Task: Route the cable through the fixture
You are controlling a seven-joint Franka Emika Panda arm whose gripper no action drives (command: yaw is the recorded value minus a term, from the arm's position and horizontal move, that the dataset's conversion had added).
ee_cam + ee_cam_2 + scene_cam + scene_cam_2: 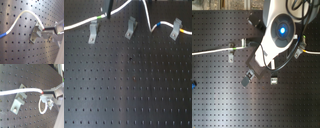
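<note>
Gripper (46, 93) pinches the cable (22, 91) at its fingertips, closed on it, beside a metal clip (18, 100). Cable runs across the far side of the pegboard (124, 90), past three clips.

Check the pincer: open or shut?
Shut on the cable: in the second wrist view the pincer pinches the white cord between its tips.

No readable text or labels appear anywhere.
</note>
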